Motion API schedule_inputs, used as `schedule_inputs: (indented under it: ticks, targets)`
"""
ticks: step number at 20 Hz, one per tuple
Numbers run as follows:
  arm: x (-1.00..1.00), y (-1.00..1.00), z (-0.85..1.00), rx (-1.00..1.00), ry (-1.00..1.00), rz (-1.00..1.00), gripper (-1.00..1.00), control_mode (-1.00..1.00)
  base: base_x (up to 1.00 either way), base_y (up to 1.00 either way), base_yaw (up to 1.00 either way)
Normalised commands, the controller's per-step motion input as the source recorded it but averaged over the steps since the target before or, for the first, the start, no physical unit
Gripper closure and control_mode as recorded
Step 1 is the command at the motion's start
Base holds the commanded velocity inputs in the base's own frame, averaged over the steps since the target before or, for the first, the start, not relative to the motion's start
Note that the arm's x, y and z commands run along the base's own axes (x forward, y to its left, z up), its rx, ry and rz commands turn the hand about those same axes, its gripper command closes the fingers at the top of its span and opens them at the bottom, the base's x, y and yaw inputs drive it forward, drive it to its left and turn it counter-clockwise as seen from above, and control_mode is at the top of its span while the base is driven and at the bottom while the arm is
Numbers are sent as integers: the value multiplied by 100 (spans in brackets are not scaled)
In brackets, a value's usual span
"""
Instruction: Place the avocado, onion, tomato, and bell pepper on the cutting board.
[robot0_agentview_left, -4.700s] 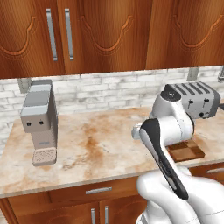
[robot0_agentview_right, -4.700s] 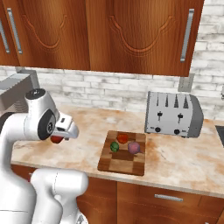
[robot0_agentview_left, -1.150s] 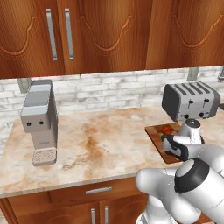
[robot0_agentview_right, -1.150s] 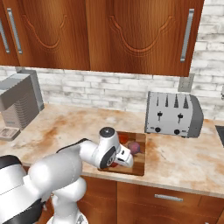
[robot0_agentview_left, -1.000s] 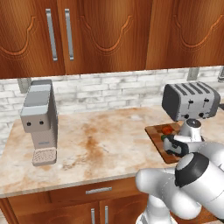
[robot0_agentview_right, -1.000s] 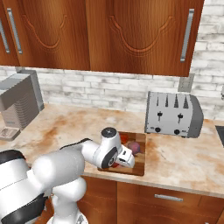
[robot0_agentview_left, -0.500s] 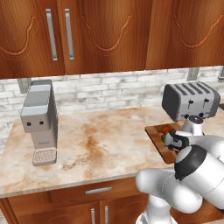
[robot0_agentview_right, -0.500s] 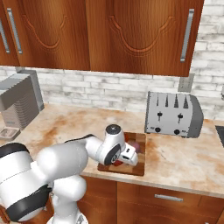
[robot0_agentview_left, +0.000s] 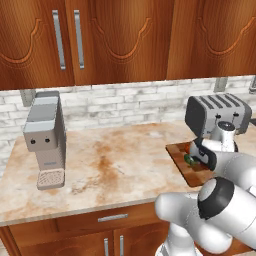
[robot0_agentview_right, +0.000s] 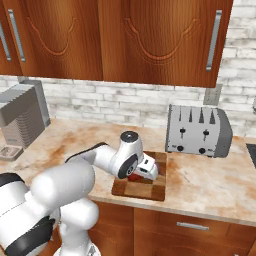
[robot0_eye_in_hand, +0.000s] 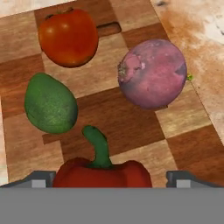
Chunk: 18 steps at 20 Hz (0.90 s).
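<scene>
one cutting board (robot0_eye_in_hand: 127, 118), and on it one tomato (robot0_eye_in_hand: 68, 37), one onion (robot0_eye_in_hand: 153, 73), one avocado (robot0_eye_in_hand: 50, 104) and one bell pepper (robot0_eye_in_hand: 103, 173). on the surface (robot0_agentview_left: 120, 160), one toaster (robot0_agentview_right: 198, 131) and one coffee machine (robot0_agentview_left: 46, 137).

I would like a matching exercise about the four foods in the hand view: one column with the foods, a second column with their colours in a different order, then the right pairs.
Things:
1. avocado
2. onion
3. tomato
4. bell pepper

Colours:
A. deep red with a green stem
B. purplish-pink
C. dark green
D. orange-red

Pairs: 1-C, 2-B, 3-D, 4-A

All four lie over the cutting board; the bell pepper sits between the gripper fingertips.
</scene>
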Motion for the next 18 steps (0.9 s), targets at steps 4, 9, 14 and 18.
schedule_inputs:
  ticks: [4, 9, 14, 18]
  targets:
    - [43, 0, 0, 0, 0, 0, -100, -100, 0, 0, 0]
    - [45, 0, -5, 0, 0, 0, -100, -100, 0, 0, 0]
    - [-17, 3, 11, 0, -12, 1, -100, -100, 0, 0, 0]
    - [-85, 52, 19, -3, -34, 7, -100, -100, 0, 0, 0]
